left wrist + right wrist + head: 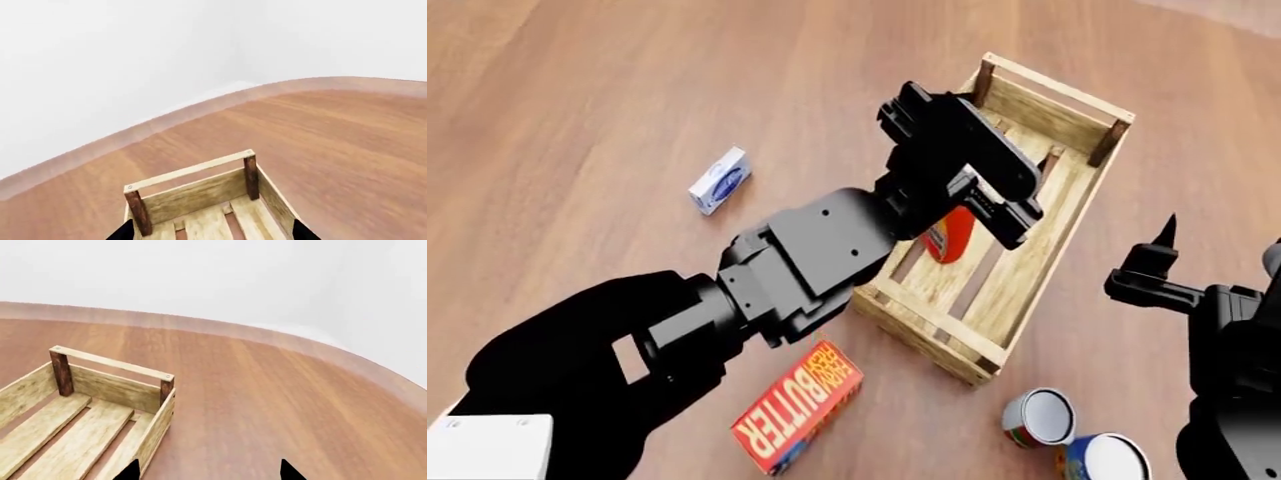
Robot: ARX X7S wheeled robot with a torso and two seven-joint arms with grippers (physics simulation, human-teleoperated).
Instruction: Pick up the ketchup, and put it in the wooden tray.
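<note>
The wooden tray (1030,262) is a light slatted crate with dark corner posts, right of centre in the head view. The ketchup (950,238), orange-red with a pale label, sits inside the tray near its left side, mostly hidden under my left gripper (968,165). In the left wrist view my left gripper (213,235) is open, its dark tips wide apart over the tray's (200,195) far end, with no ketchup between them. My right gripper (208,471) is open and empty beside the tray's (100,390) right side, over the table (280,400); it also shows in the head view (1158,262).
A red-and-orange butter box (797,405) lies in front of the tray. A small blue-and-white box (719,180) lies to the left. Two cans (1038,417) (1105,458) stand near the front right. The wooden table's curved edge (167,117) meets white walls.
</note>
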